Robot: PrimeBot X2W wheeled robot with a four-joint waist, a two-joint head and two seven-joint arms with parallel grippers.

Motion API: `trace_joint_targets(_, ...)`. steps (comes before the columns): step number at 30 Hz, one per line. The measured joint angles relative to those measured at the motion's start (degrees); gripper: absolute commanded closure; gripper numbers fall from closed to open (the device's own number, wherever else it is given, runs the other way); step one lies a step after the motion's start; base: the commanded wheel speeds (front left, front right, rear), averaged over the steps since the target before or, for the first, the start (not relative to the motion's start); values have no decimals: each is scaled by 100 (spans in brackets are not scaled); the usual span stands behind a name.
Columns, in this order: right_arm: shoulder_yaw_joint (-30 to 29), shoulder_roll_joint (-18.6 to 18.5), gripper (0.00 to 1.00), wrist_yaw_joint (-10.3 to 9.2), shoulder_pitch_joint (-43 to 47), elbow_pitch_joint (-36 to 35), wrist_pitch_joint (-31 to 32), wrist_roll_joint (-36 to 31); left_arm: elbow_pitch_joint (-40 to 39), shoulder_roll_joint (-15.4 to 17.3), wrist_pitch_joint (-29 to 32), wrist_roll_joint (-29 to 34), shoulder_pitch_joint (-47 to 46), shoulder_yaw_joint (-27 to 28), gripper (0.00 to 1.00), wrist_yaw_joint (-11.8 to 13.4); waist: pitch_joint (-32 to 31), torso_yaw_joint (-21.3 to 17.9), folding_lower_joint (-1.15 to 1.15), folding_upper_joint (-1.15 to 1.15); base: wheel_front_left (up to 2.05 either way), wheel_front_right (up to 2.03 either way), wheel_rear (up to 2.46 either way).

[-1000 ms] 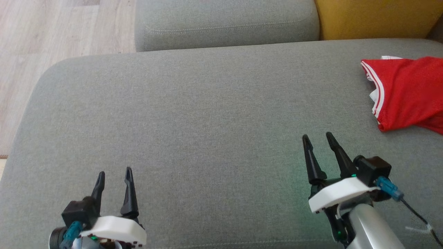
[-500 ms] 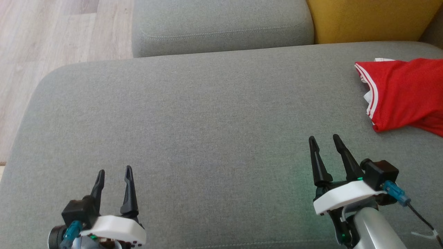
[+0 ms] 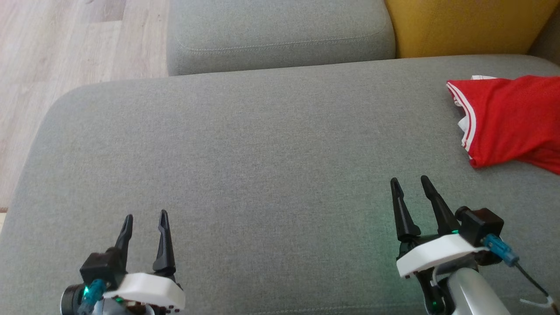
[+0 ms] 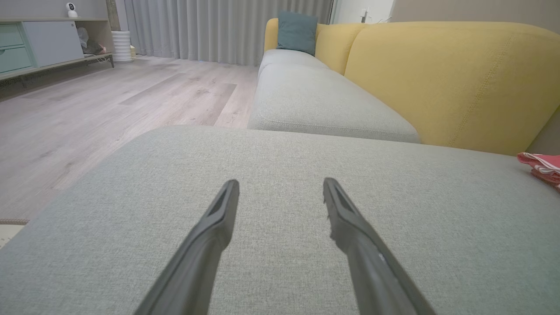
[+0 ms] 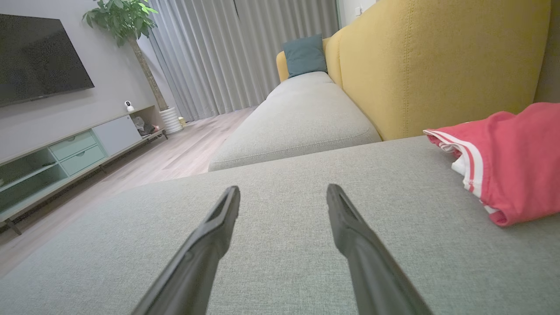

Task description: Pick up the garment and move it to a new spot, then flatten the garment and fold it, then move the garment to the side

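Observation:
The garment [image 3: 512, 120] is a loosely folded red jersey with white-and-red striped trim, lying at the far right of the grey cushion [image 3: 262, 153] and cut off by the head view's right edge. Its lettering is hidden. The right wrist view has the garment [image 5: 516, 162] at its right side, and the left wrist view catches the garment's [image 4: 542, 168] edge. My right gripper [image 3: 411, 183] is open and empty, hovering in front and to the left of the garment, apart from it. My left gripper [image 3: 144, 216] is open and empty above the cushion's near left.
A second grey seat cushion [image 3: 280, 30] lies beyond the first, with a yellow backrest [image 3: 468, 24] at the far right. Wooden floor [image 3: 52, 65] runs along the left. The wrist views show a low TV cabinet [image 5: 65, 153], curtains and a teal pillow [image 5: 305, 54].
The whole head view has shifted a little, so the camera moved. The right gripper sits slightly lower and further right in the picture. The garment lies as before.

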Motion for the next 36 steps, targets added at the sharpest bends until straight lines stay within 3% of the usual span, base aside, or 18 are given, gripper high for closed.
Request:
trace_joint_targets(15, 13, 1, 0, 0, 1, 57, 0, 0, 45, 0, 0, 98, 1, 4, 0, 5, -23, 7, 0, 0, 0, 0, 0)
trace_joint_targets(16, 14, 1, 100, 0, 1, 62, 0, 0, 46, 0, 0, 98, 1, 5, 100, 5, -20, 8, 0, 0, 0, 0, 0)
trace_joint_targets(23, 29, 0, 100, -1, 466, 595, 12, 30, 647, -18, 44, 76, 311, -55, 100, 4, -18, 11, 0, 0, 0, 0, 0)
trace_joint_targets(36, -96, -1, 100, -1, 531, 489, 199, 817, 667, -26, 231, -786, 307, 2, 100, -97, 3, 40, 0, 0, 0, 0, 0)
